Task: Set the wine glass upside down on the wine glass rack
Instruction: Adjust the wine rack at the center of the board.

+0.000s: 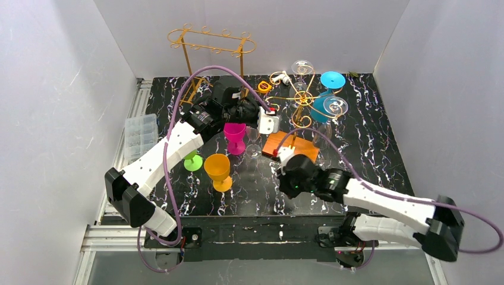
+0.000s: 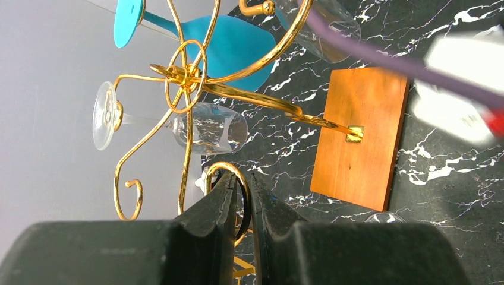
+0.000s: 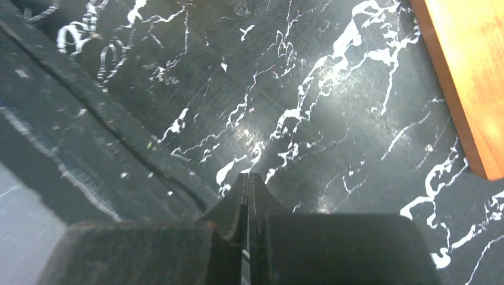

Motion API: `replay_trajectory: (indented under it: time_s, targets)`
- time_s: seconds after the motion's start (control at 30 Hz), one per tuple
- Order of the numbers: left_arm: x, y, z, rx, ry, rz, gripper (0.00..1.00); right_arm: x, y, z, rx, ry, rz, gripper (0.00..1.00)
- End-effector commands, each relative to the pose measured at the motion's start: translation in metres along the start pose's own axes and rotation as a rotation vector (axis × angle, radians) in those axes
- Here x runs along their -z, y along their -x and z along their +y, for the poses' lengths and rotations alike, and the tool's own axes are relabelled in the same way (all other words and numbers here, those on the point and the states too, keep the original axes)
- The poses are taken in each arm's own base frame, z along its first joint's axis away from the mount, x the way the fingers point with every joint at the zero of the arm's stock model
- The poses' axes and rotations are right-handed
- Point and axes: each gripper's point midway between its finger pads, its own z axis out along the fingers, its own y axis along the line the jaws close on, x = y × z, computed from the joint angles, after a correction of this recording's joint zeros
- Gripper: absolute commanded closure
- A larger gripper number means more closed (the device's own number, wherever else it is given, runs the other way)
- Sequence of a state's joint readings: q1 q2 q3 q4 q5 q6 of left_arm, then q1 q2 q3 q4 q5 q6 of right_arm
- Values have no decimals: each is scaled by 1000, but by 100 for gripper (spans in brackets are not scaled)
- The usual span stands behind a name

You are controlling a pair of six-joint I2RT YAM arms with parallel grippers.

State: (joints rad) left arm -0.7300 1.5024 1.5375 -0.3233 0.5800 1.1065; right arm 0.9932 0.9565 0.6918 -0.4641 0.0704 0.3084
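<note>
White walls [image 1: 53,89] box in a black table [image 1: 368,166] veined with white like marble. Both arms reach in from the near edge.

The left arm [image 1: 172,145] stretches far and right, a purple cable [image 1: 202,74] looping over it. The right arm [image 1: 380,199] lies low along the near right.

At the far left stands a tall gold rack [image 1: 211,41], bare of glasses. The wine glass rack [image 2: 190,74], gold scrollwork on an orange wooden base [image 2: 362,136], stands right of centre. A teal glass [image 2: 226,41] and a clear hanging glass [image 2: 211,127] are on it upside down, with others on its far and right sides.

A clear plastic box [image 1: 141,133] sits off the table's left edge.

Near centre stand a pink goblet [image 1: 235,138] and an orange goblet [image 1: 218,171], a green piece [image 1: 192,161] to their left.

The clear wine glass [image 1: 254,145] stands upright on the table, just right of the pink goblet and left of the wooden base, not on the rack.

The left gripper [image 2: 245,175] has its fingers drawn almost together with only a thin slit, right by a gold loop of the rack. The loop's wire passes between them, and they are most likely pinching it. The right gripper [image 3: 248,175] is clenched on nothing, over bare table beside the wooden base.

A white block [image 2: 469,113] with a red end is too blurred to read any print.
</note>
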Motion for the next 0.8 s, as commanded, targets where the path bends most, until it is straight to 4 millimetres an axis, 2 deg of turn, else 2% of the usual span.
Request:
replay_trajectory:
  time_s: [0.0, 0.23, 0.3, 0.53, 0.67, 0.77]
  targets:
    - [-4, 7, -33, 61, -119, -20, 92, -28, 26, -10, 87, -182, -105, 99]
    - [2, 13, -38, 63, -126, -33, 92, -66, 17, -38, 145, -340, -135, 99]
    - [2, 14, -38, 66, -129, -38, 92, -73, 22, -48, 130, -407, -186, 99]
    - [5, 16, -41, 65, -137, -46, 92, -99, 14, -75, 92, -565, -240, 99]
    - [4, 16, -43, 62, -143, -50, 92, -103, 11, -86, 52, -625, -329, 99]
    - [3, 16, -42, 56, -144, -52, 92, -110, 2, -98, 68, -701, -304, 99]
